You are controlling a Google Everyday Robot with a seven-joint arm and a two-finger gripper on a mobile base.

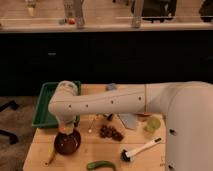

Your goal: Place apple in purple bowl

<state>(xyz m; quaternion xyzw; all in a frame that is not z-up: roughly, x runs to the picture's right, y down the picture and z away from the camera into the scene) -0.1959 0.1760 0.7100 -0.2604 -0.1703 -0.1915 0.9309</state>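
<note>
The purple bowl (68,143) stands on the wooden table at the front left. My gripper (65,128) hangs straight down from the white arm, right over the bowl and close to its rim. The small orange-red apple (65,129) shows at the gripper's tip, held just above the inside of the bowl. The wrist hides most of the gripper.
A green tray (44,110) lies behind the bowl at the left. A banana (51,156) lies at the bowl's left front. Dark grapes (111,132), a green vegetable (100,165), a white brush (142,149) and a yellow-green cup (152,125) lie to the right.
</note>
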